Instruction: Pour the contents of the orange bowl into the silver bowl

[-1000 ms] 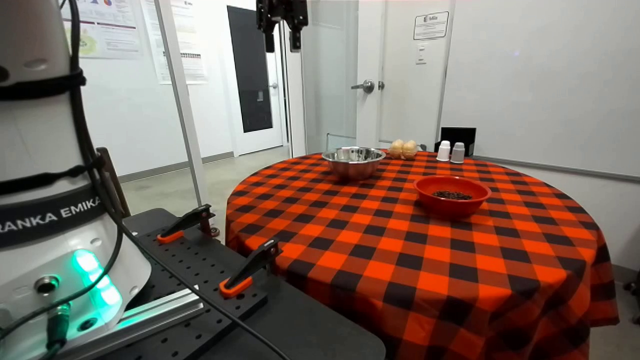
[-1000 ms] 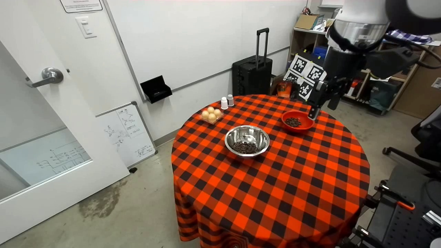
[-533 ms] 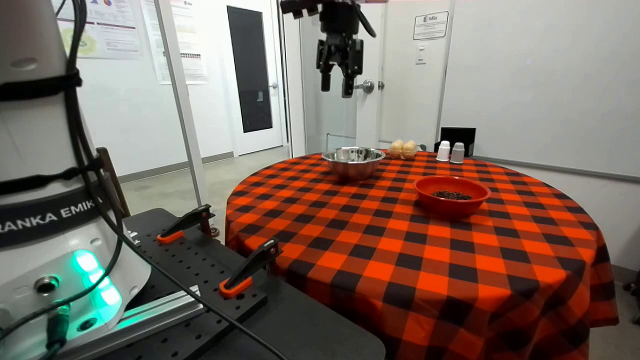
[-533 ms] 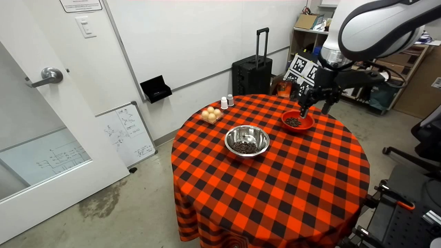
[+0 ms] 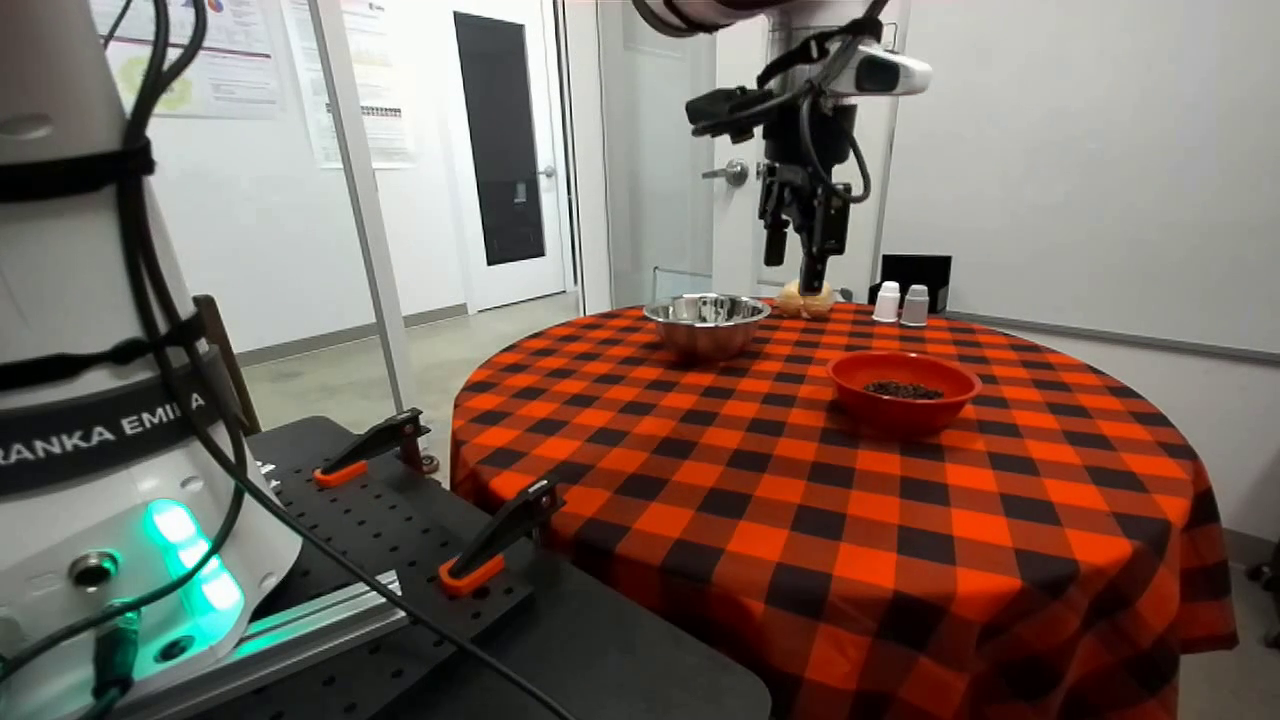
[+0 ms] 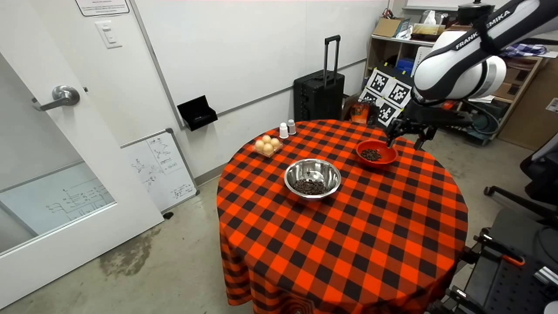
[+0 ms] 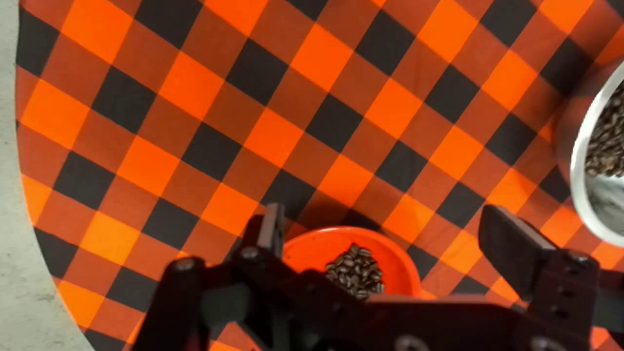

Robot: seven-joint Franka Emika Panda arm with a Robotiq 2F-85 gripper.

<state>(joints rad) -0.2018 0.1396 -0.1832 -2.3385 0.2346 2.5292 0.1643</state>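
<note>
The orange bowl [image 5: 900, 412] is a red-orange bowl standing upright on the checked tablecloth, holding a small heap of dark beans. It shows in both exterior views [image 6: 378, 164]. In the wrist view the orange bowl [image 7: 400, 261] lies low in the picture, its lower part hidden by the gripper. The silver bowl [image 5: 708, 342] stands upright apart from it; beans show inside it in an exterior view [image 6: 326, 172]. In the wrist view the silver bowl [image 7: 579, 161] is cut by the right edge. My gripper [image 5: 794, 276] is open and empty, above the table near the orange bowl [image 6: 404, 146] [image 7: 382, 209].
A clear pack of eggs [image 6: 267, 146] and two small shakers, one white [image 6: 284, 131] and one grey [image 6: 291, 127], stand near the table's far edge. The round table [image 5: 760, 520] has a red and black checked cloth. Clamps [image 5: 500, 540] sit on the robot's base plate.
The arm has come into fuller view; in an exterior view the gripper has moved right and down, closer to the orange bowl. It stays open. Both bowls have not moved.
</note>
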